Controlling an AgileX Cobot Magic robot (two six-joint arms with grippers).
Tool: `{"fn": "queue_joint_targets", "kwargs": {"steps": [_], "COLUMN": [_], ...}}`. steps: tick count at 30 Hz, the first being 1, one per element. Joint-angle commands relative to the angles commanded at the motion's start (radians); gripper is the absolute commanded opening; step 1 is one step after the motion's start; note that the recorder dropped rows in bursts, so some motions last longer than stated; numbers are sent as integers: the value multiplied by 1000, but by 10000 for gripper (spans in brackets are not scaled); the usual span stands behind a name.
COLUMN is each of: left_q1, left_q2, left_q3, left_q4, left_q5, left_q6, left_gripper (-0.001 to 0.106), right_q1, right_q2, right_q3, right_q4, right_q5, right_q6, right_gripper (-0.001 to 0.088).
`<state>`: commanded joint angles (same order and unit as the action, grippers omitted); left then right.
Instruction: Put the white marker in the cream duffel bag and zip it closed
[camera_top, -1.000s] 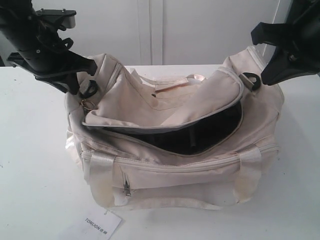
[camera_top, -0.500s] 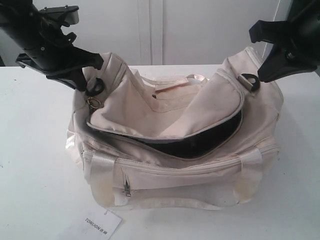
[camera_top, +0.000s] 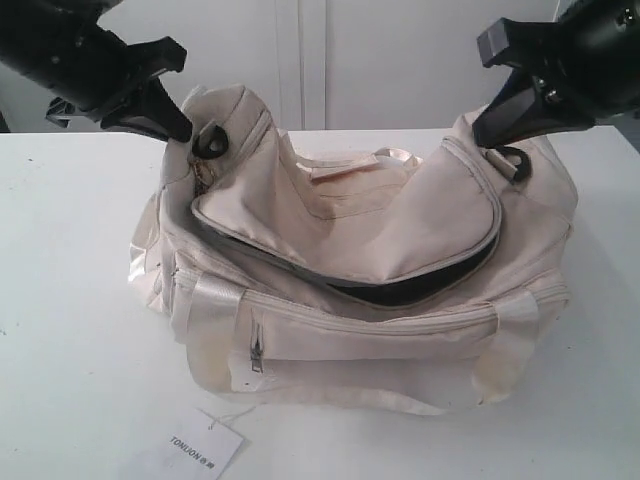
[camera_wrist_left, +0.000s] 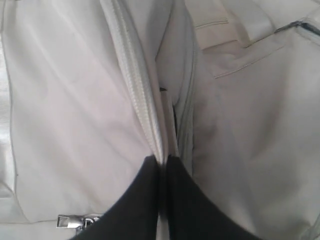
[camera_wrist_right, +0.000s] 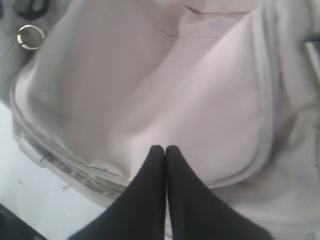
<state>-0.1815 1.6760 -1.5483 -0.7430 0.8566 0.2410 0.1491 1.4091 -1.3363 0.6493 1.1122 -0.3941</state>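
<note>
Tightly pinching the zip edge, the left gripper (camera_wrist_left: 162, 161) holds up one end of the cream duffel bag (camera_top: 380, 345), the right gripper (camera_wrist_right: 165, 150) pressed closed at the other; the white marker is unseen, the main zip gapes, closing yet to do.

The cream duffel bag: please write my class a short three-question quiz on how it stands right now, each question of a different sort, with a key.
1. True or false: the main zip of the bag is fully closed.
2. Where is the paper tag? A: on the table in front of the bag. B: inside the bag. C: tied to a handle.
3. In a few words: what are the closed fingers of the left gripper pinching?

Key:
1. False: a dark gap shows under the flap.
2. A.
3. The bag's zip edge, at its left end.
</note>
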Motion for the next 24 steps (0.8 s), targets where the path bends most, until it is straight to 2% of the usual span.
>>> {"fn": "queue_joint_targets", "kwargs": {"steps": [6,12,13,17,21,24], "left_q1": [19,19,19,19,19,19], "left_q2": [0,0,0,0,0,0], "left_q3": [0,0,0,0,0,0], "left_q4": [-40,-89,-113,-132,-132,-132], "left_q5": [31,55,57,57,57,57], "left_q6": [82,151,179,185,185,185], "left_gripper": [0,0,0,0,0,0], "right_q1": [101,224,267,371,429,448], "right_q2": [0,8,23,121,226,301], "right_q3": [0,0,0,0,0,0], "right_q4": [72,82,88,102,119,120], "right_q5": [-52,-192,-238,-331,-443,-462], "right_q6": [-123,-156,-156,-156,-156,-156], "right_gripper": [0,0,0,0,0,0]}}
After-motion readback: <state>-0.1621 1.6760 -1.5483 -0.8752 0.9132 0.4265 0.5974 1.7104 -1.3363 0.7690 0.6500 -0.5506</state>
